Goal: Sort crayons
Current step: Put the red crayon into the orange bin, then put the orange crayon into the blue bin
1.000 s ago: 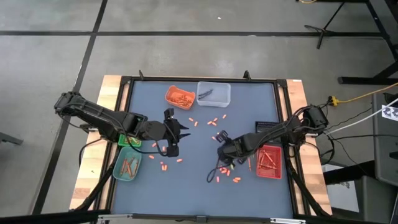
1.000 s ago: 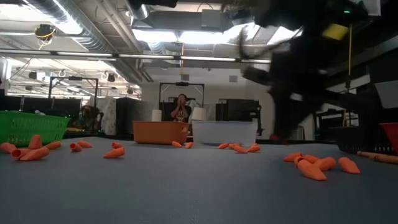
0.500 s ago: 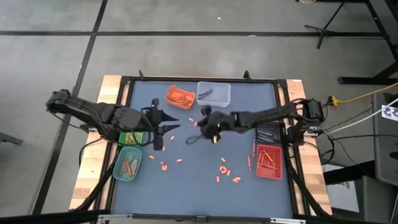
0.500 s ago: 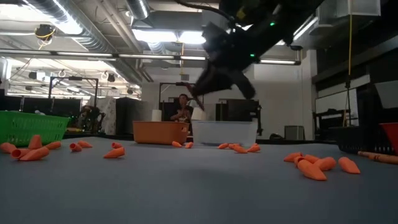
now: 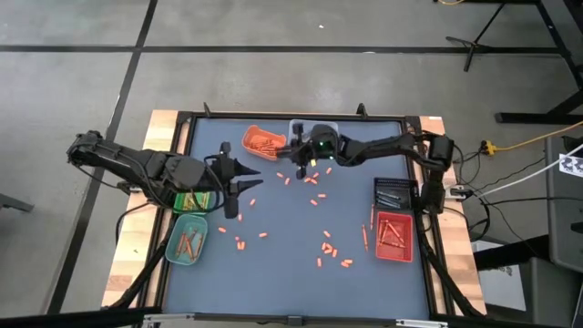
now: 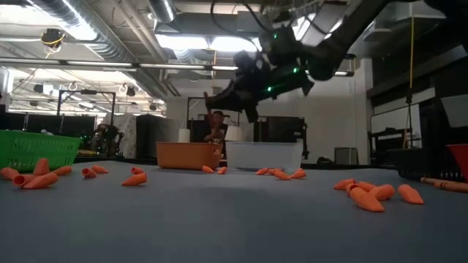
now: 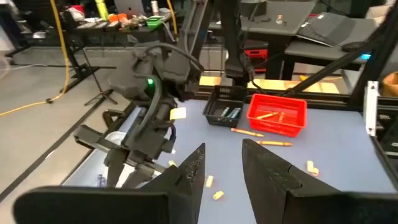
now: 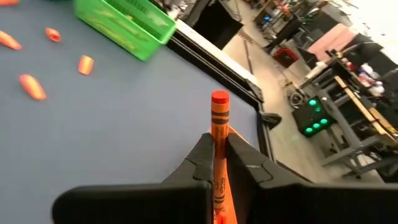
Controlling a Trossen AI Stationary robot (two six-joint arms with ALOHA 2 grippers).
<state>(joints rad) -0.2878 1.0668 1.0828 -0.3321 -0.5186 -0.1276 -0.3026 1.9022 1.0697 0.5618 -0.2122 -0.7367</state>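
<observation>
While the right pincer (image 8: pixel 219 163) clamps an orange crayon (image 8: pixel 218 134), a green basket (image 8: pixel 124 25) lies beyond; left pincer (image 7: pixel 222 168) apart.

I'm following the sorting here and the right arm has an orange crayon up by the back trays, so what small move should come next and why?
Probably shift it a little over the orange tray and open the jaws. The right gripper holds an orange crayon, and hangs between that tray, already filled with orange crayons, and the clear tray, so it may not yet be over the matching one.
</observation>
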